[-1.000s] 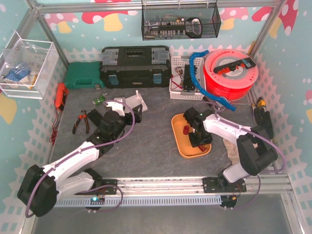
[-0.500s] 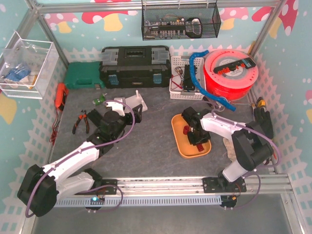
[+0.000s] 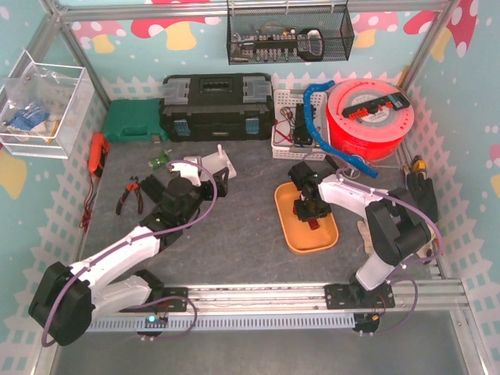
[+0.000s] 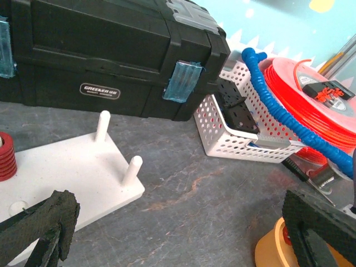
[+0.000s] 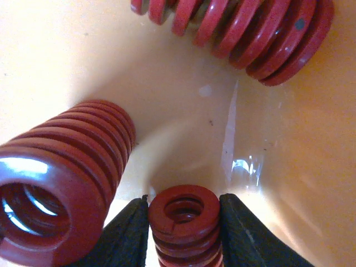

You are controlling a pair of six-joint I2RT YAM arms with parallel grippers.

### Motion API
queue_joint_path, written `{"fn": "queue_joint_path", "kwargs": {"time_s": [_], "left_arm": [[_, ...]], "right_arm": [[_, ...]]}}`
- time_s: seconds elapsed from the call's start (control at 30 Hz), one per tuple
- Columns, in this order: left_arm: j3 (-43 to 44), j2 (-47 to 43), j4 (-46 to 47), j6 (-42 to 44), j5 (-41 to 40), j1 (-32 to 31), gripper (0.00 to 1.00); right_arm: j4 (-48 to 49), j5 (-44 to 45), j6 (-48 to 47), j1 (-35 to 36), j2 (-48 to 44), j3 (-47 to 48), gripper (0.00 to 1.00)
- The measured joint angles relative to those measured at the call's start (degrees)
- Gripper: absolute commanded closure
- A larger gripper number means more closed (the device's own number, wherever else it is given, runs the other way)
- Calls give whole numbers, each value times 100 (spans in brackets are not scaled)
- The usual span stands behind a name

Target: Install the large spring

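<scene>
My right gripper point(image 3: 306, 209) is down in the orange tray point(image 3: 283, 205). In the right wrist view it point(image 5: 184, 214) is partly open around a small red spring point(image 5: 184, 207) standing upright between the pads. A large red spring point(image 5: 61, 178) lies just to its left and another red spring point(image 5: 250, 28) lies beyond it in the tray point(image 5: 289, 167). My left gripper point(image 3: 215, 181) is open and empty beside the white peg board point(image 3: 212, 162). In the left wrist view the board point(image 4: 61, 172) has two bare pegs point(image 4: 132, 169) and a red spring point(image 4: 5, 156) on a peg at the left edge.
A black toolbox point(image 3: 216, 105), a white basket point(image 3: 295, 125) and an orange filament spool point(image 3: 371, 117) stand along the back. Pliers point(image 3: 127, 195) lie at the left. Bare grey mat point(image 3: 242, 226) lies between the board and the tray.
My right gripper has moved from the tray's near end back and left to its middle. The left arm has not moved.
</scene>
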Motion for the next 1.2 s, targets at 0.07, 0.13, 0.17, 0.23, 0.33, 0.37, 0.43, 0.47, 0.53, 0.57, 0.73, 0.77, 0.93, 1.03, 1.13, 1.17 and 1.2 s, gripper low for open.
{"fn": "queue_joint_path", "kwargs": {"time_s": [0.07,0.13,0.17,0.23,0.33,0.37,0.43,0.47,0.53,0.57,0.73,0.77,0.93,1.03,1.13,1.17,1.2], "left_arm": [[0,0,0,2,0,0,1],[0,0,0,2,0,0,1],[0,0,0,2,0,0,1],[0,0,0,2,0,0,1],[0,0,0,2,-2,0,1],[0,0,0,2,-2,0,1],[0,7,0,2,-2,0,1],[0,9,0,2,-2,0,1],[0,15,0,2,-2,0,1],[0,15,0,2,0,0,1],[0,15,0,2,-4,0,1],[0,15,0,4,-2,0,1],[0,15,0,2,-2,0,1],[0,15,0,4,-2,0,1],[0,22,0,4,-2,0,1],[0,35,4,4,-2,0,1],[0,59,4,4,-2,0,1]], "right_arm": [[46,-15,-31,-2,0,-2,57],[105,-52,-37,-2,-2,-35,55],[140,-66,-44,-2,-4,-74,55],[168,-94,-46,-2,-33,-195,54],[164,-164,-31,-2,-214,-422,54],[164,-186,-26,-2,-293,-490,54],[149,-216,-20,-2,-433,-603,55],[146,-234,-11,-2,-490,-649,55],[153,-256,0,-2,-562,-713,55],[155,-260,0,-2,-575,-732,56],[256,-267,0,-2,-577,-807,60],[278,-275,0,-2,-577,-817,61],[356,-323,0,0,-579,-850,70],[369,-319,0,-2,-649,-872,74],[367,-291,-4,-2,-791,-881,77],[367,-275,-4,-2,-861,-881,78],[363,-251,-4,0,-935,-881,78]]}}
